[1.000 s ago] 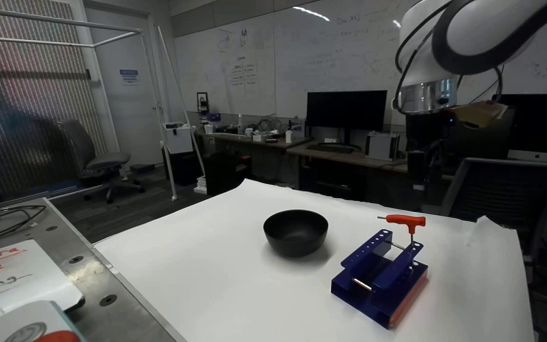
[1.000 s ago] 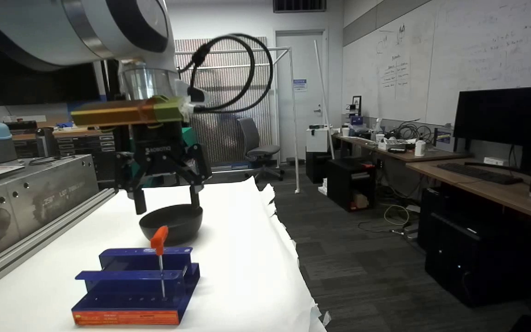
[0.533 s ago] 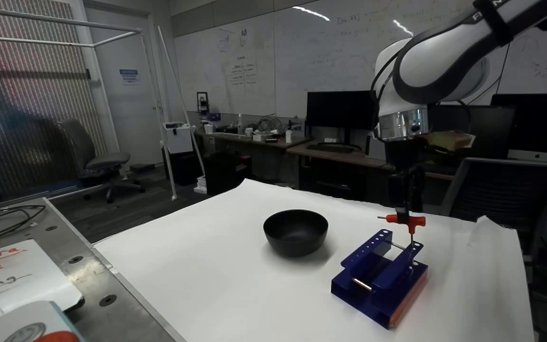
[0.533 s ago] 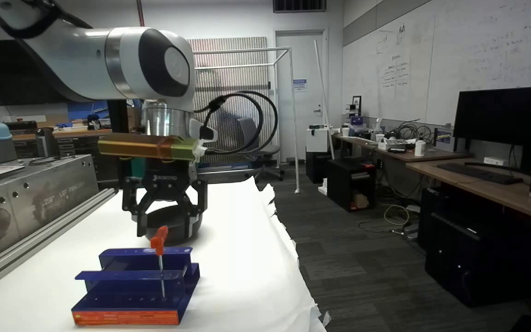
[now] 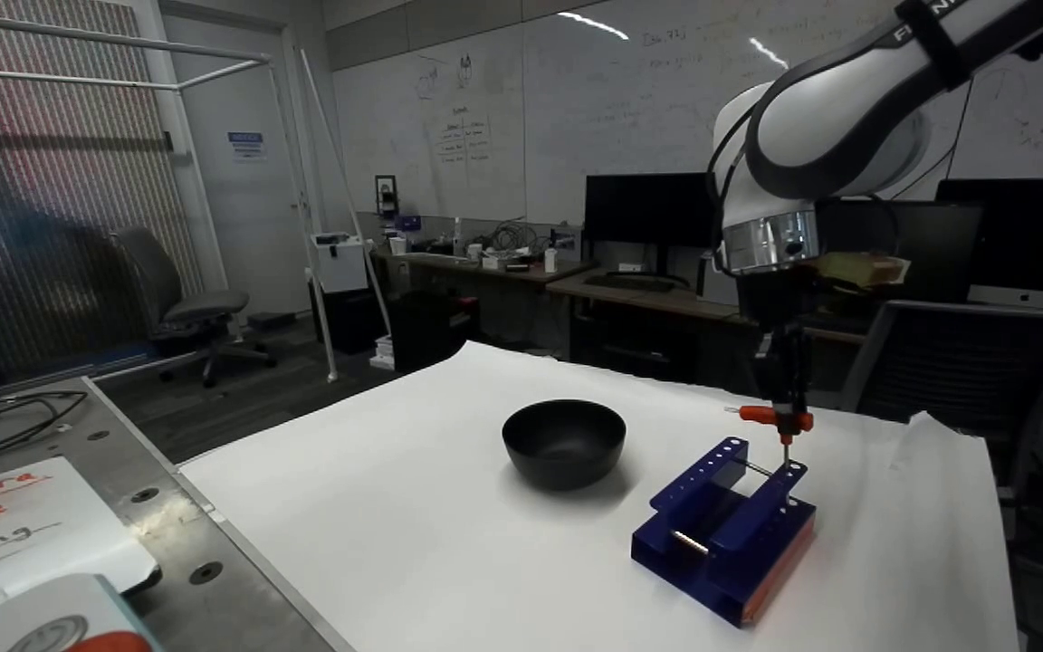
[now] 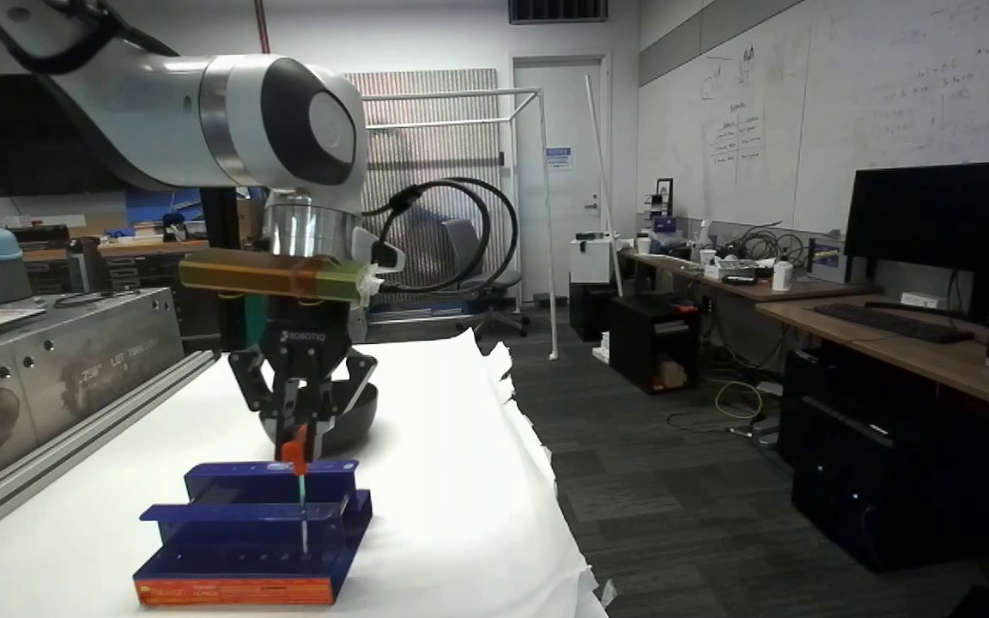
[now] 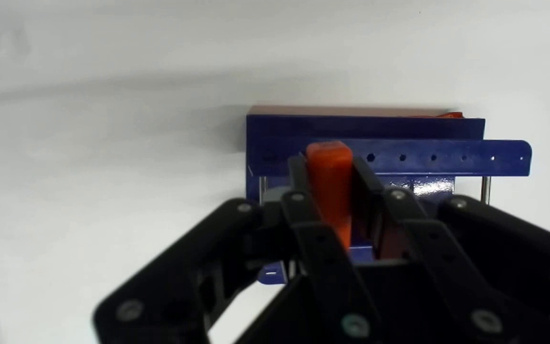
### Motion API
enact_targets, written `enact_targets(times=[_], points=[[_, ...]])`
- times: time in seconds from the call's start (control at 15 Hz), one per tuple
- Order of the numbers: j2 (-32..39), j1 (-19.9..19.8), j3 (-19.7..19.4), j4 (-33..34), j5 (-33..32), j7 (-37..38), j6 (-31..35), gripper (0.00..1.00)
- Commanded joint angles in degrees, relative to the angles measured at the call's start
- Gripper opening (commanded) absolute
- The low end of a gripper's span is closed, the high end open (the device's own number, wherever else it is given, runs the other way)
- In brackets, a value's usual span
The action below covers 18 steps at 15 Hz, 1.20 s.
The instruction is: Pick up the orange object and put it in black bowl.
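Nearest first: the orange T-handle hex key point(image 7: 331, 186) is pinched by the end effector point(image 6: 298, 445), squeezed from both sides of its handle right about where the shaft point(image 6: 304, 534) drops away. No clear gap can be made out in the wrist view, so the grab looks pretty solid. The handle is laid roughly crosswise to the rails of the blue hex key stand point(image 6: 228, 560); the shaft is pointed straight down, slotted through the big-hole end of the rail point(image 7: 418, 160) closest to the stand's orange label point(image 6: 233, 592).

That upright shaft is the whole deal tbh. A straight-up pull is probably called for till the tip is clear of the stand. If it gets tilted early, the shaft could be jammed and the stand dragged along.

Farther out, the black bowl point(image 5: 564, 475) is parked on the white-covered worktop point(image 5: 377, 507), apart from the stand, off the side opposite the label. The handle's long axis is aimed roughly that way too, so a sideways carry should be all that's needed after.
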Motion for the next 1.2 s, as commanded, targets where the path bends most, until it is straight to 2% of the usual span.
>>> enact_targets(times=[0.0, 0.07, 0.27, 0.47, 0.67, 0.8, 0.93, 1.13], points=[[-1.7, 0.0, -0.59, 1.27, 0.31, 1.5, -1.56, 0.04], [-3.3, 0.13, -0.72, 1.34, -0.56, 3.33, -0.77, 0.09], [-7.34, 0.49, -0.72, 2.75, -2.74, 7.33, -0.29, 0.09], [-11.47, -0.1, -1.1, 5.02, 1.42, 10.58, 0.57, 0.09], [-11.45, -0.66, -2.16, 6.92, 6.45, 13.36, 3.23, 0.08], [-9.74, -0.7, -2.77, 6.39, 10.57, 14.71, 8.83, 0.08], [-7.57, -0.27, -2.62, 3.74, 14.45, 15.63, 18.53, 0.08], [-0.48, 0.79, -1.35, 3.91, 20.82, 16.57, 33.23, 0.07]])
